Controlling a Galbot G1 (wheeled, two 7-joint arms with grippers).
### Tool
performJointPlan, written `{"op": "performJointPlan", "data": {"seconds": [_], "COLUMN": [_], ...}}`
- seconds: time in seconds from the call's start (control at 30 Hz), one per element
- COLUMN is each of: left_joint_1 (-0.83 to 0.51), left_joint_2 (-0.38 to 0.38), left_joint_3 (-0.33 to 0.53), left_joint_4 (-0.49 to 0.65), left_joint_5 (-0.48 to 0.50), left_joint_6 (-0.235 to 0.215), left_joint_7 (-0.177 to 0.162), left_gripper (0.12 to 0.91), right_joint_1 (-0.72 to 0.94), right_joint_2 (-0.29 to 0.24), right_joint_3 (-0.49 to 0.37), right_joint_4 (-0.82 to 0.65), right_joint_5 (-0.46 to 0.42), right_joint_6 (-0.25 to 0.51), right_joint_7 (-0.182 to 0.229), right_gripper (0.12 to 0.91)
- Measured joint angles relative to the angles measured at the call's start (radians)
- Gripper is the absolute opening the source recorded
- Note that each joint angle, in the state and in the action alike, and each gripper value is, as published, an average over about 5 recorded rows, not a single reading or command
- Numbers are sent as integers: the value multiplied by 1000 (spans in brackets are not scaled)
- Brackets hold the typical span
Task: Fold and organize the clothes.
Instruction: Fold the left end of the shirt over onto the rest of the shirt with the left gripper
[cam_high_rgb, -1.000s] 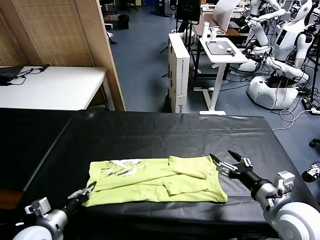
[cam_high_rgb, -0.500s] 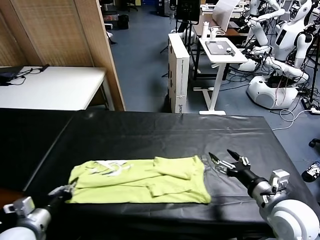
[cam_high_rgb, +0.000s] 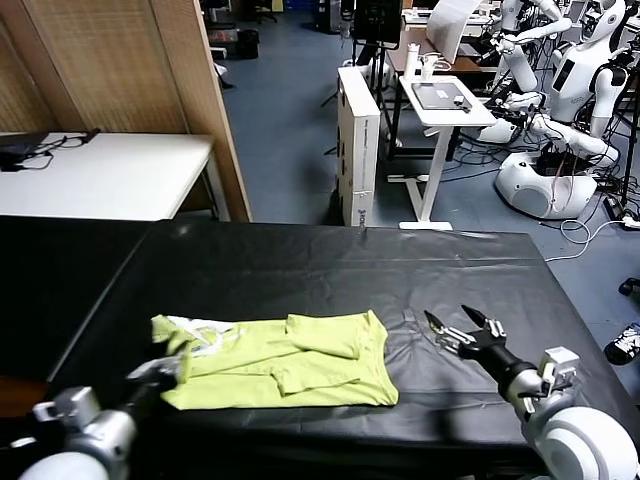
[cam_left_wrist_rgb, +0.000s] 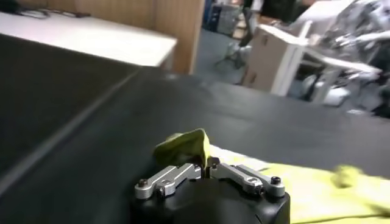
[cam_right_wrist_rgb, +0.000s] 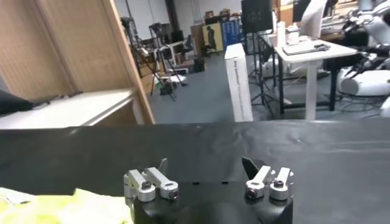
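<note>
Non-task items I can see, placed from the black table (cam_high_rgb: 300, 260): white desk (cam_high_rgb: 100, 175) beyond its far left corner; wooden partition (cam_high_rgb: 130, 70) behind that; white cabinet (cam_high_rgb: 358, 140) past the far edge; small white stand (cam_high_rgb: 440, 105) (a tablet lies on it) just right of the cabinet.

place: robotics lab | evidence: white humanoid robots (cam_high_rgb: 575, 75), standing desks (cam_high_rgb: 445, 100), black-covered worktable (cam_high_rgb: 300, 260)
</note>
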Motion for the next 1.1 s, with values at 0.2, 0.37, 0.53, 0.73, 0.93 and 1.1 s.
{"op": "performJointPlan", "data": {"seconds": [0.2, 0.37, 0.53, 0.73, 0.93, 1.1], "left_joint_1": [-64, -79, -76, -82, -74, -67], "left_joint_2": [-64, -106, -143, -174, -204, -232], "left_joint_3": [135, 208, 247, 260, 269, 275], "left_joint_4": [35, 55, 66, 95, 137, 174], "left_joint_5": [41, 65, 77, 96, 135, 177], "left_joint_6": [-1, -1, -3, -10, -25, -30], "left_joint_7": [-4, -4, -4, 4, 23, 31], "left_gripper": [175, 175, 175, 175, 175, 202], "right_joint_1": [-20, -19, -19, -25, -31, -36], "right_joint_2": [13, 9, 8, 8, 8, 6], "right_joint_3": [1, -4, -15, -18, -18, -18], "right_joint_4": [-38, -54, -59, -60, -49, -37], "right_joint_5": [-42, -53, -59, -62, -66, -68], "right_joint_6": [12, 15, 15, 16, 16, 16], "right_joint_7": [-2, -2, -4, -6, -7, -8], "right_gripper": [907, 907, 907, 907, 907, 907]}}
